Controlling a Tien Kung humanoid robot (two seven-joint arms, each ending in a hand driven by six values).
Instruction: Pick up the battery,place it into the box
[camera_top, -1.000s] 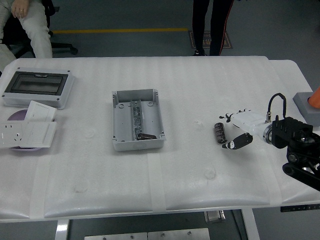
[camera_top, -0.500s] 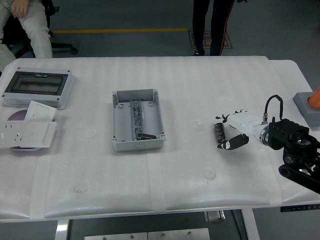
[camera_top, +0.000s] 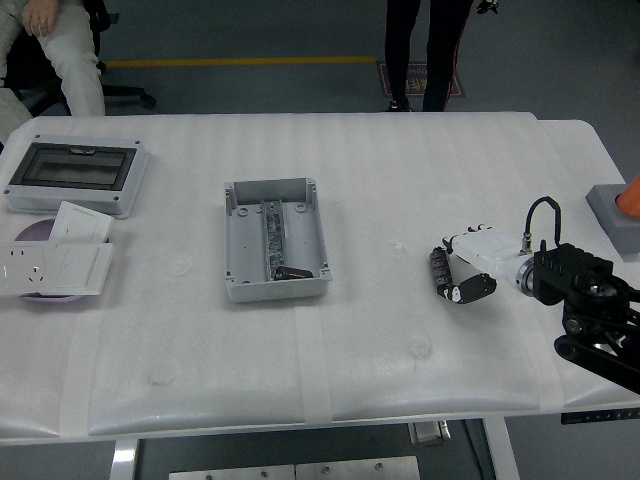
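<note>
Reaching in from the right, the right hand sits well right of the open grey junction box. Its fingers curl against the dark cylindrical battery lying on the white table; whether they truly clasp it is hard to tell.

Even, fairly bright overhead light falls on the white bench, which looks slightly washed out across the middle of the frame. Shadows are soft and short, close under each object. The floor along the top is dimmer. Focus is moderately sharp, fine detail grainy.
</note>
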